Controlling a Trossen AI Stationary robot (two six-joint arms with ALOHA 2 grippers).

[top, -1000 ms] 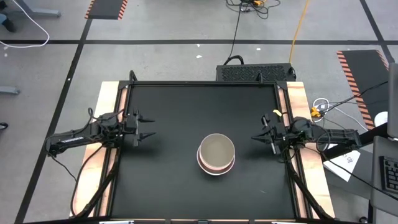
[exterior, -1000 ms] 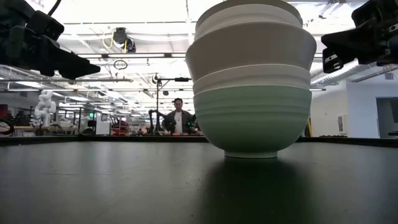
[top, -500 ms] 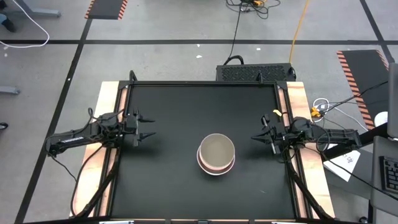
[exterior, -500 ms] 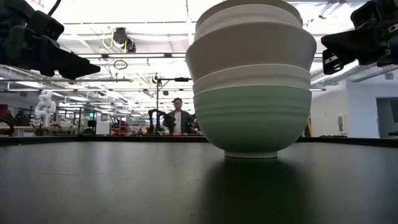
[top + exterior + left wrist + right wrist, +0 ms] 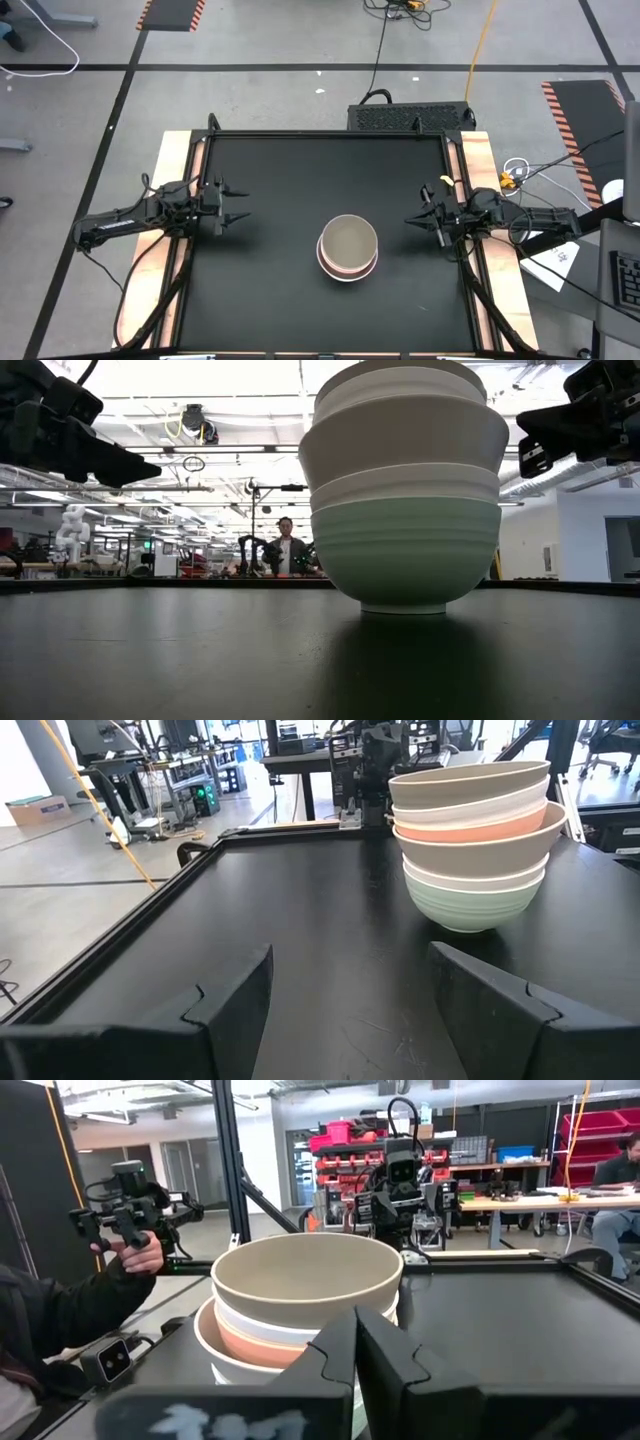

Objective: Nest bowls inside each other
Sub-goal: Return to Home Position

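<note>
Sitting just below the high view's centre, the stack (image 5: 405,480) looks complete, mint bowl (image 5: 405,550) lowest, tan bowl (image 5: 348,243) topmost. Farther out, the left gripper (image 5: 238,205), spread wide, and right gripper (image 5: 415,220), pinched together, hang mid-left and mid-right, likely parked so nothing tips it.

- Slender, jointed black build recorded on left arm (image 5: 130,215); thin black cable (image 5: 105,270) trailed from its rear.
- left claw (image 5: 243,204): two matte black, angular fingers (image 5: 235,995).
- right arm (image 5: 520,218), right claw (image 5: 412,219): black; small yellow tag (image 5: 443,182) noted at wrist.
</note>
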